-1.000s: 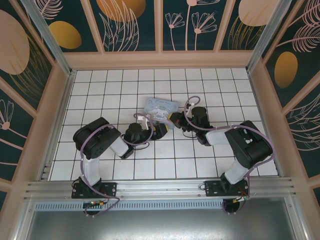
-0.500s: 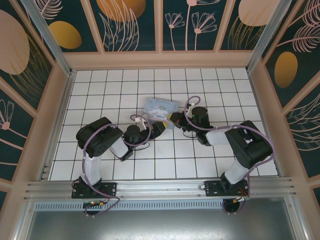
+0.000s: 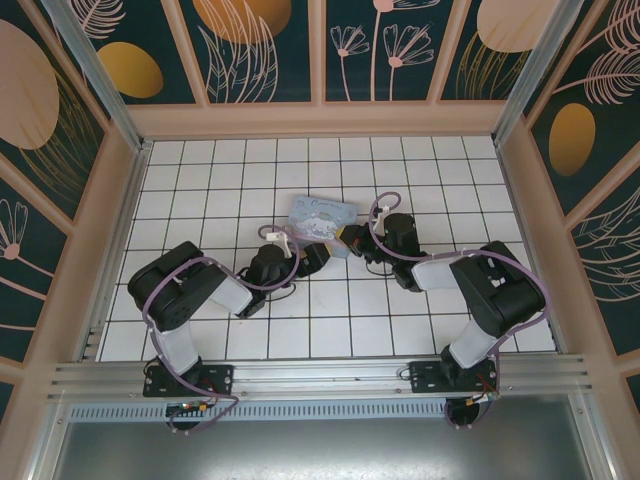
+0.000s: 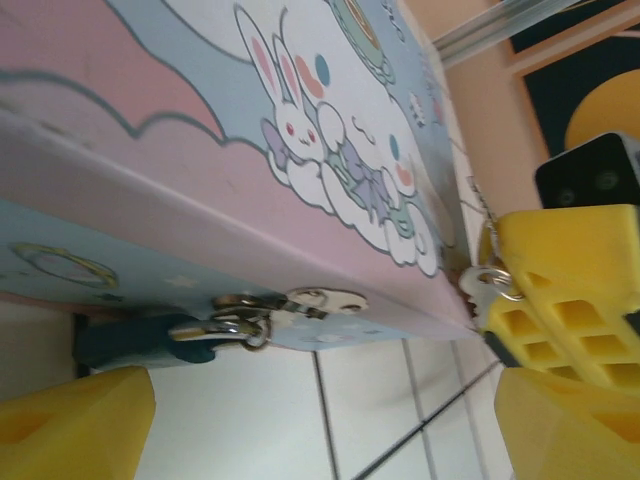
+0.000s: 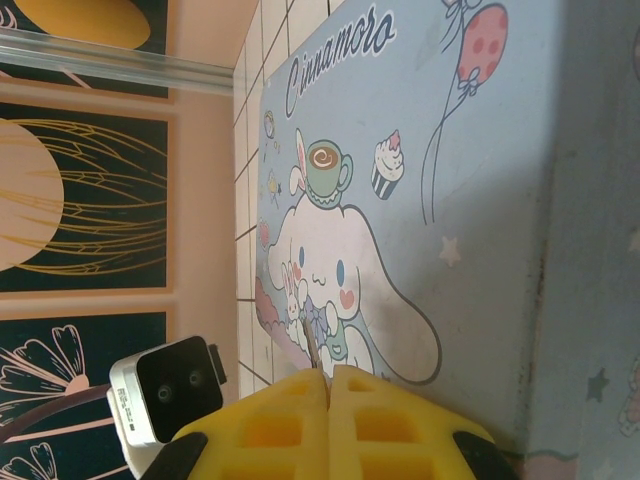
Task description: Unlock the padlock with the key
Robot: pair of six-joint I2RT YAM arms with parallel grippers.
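Observation:
The teal padlock (image 4: 130,340) hangs from the silver hasp (image 4: 315,300) on the front of the pale blue cartoon tin (image 4: 200,150). It lies on the tiles just ahead of my left gripper (image 4: 320,430), which is open with nothing between its yellow fingers (image 4: 70,420). At the tin's right corner my right gripper (image 4: 560,300) is shut on the key (image 4: 487,285), whose ring shows beside the pads. In the right wrist view the key's thin blade (image 5: 315,355) sticks out of the closed right gripper (image 5: 328,385) over the tin's lid (image 5: 480,200). From above, the left gripper (image 3: 315,256) and right gripper (image 3: 350,240) meet at the tin (image 3: 320,213).
The tin sits mid-floor on white tiles (image 3: 330,300) inside a pink-framed enclosure with walls on three sides (image 3: 320,120). The left wrist's camera block (image 5: 165,390) is close beside the right gripper. Purple cables loop over both arms (image 3: 200,265).
The left arm's elbow has swung left and toward the near edge, and its gripper has shifted slightly along the tin's front. The right arm has not moved.

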